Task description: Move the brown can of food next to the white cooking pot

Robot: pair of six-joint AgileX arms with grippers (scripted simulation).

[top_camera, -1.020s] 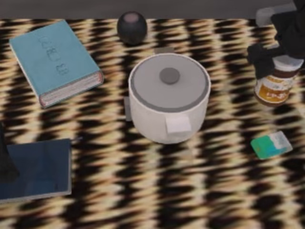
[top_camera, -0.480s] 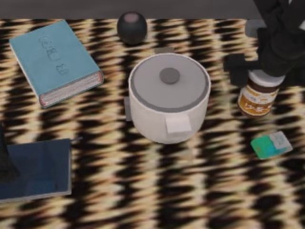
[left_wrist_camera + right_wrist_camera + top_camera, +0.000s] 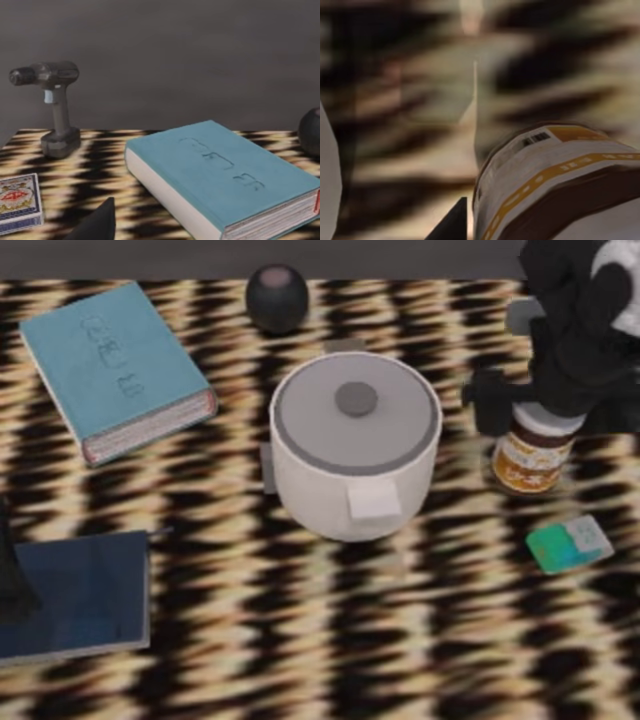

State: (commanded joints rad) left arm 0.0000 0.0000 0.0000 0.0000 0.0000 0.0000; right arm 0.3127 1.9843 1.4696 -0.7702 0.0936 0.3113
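1. Striped tan-and-black surface [image 3: 300,640]: right end effector [image 3: 545,410] clamps the small brown can of food [image 3: 530,455] from above.
2. Can has shifted toward the large white cooking pot [image 3: 355,445], now near; placement imminent.
3. Left end effector parked.

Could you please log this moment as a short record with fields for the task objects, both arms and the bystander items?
can: brown can of food, upright, right of the pot, a gap between them
pot: white cooking pot, table centre, lid on
right end effector: over the can, shut on its top
left arm: parked at the table's left edge
other items: teal book, dark ball, green-and-white box, dark blue book, drill, card box
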